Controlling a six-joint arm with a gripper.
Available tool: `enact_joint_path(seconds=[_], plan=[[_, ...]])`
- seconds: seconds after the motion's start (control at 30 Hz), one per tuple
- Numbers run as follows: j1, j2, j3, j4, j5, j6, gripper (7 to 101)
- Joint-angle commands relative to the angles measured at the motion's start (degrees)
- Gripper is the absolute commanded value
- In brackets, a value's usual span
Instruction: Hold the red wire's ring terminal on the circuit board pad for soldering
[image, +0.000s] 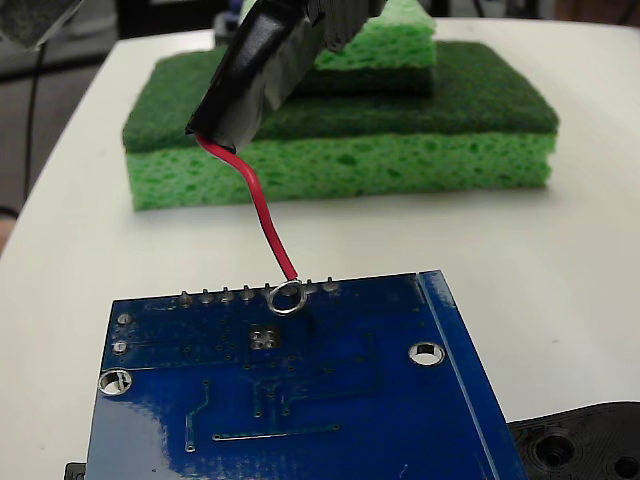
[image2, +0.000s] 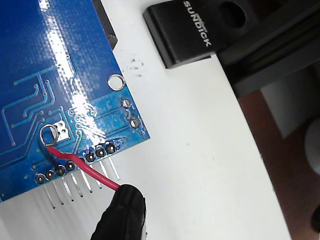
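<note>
The blue circuit board (image: 330, 400) lies at the near edge of the white table. My gripper (image: 228, 110), wrapped in black, comes down from the top and is shut on the red wire (image: 262, 210). The wire curves down to the ring terminal (image: 286, 297), which sits by the row of solder bumps at the board's far edge, just beyond the pad (image: 263, 338). In the wrist view the ring terminal (image2: 48, 135) lies right beside the pad (image2: 62, 131), at its left edge, and the red wire (image2: 87, 170) runs back to the gripper (image2: 122, 207). Whether the ring touches the board I cannot tell.
Stacked green sponges (image: 400, 130) stand behind the board. A black plastic piece with holes (image: 585, 440) lies at the board's right corner. The wrist view shows a black block (image2: 192, 30) beyond the board and the table's edge (image2: 250, 130) at right.
</note>
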Motion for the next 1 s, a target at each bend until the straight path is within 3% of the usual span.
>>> enact_joint_path(seconds=[0.03, 1.0], plan=[[0.35, 0.18, -0.53, -0.26, -0.18, -0.18, 100.3], [1.05, -0.79, -0.35, -0.88, -1.14, -0.53, 100.3]])
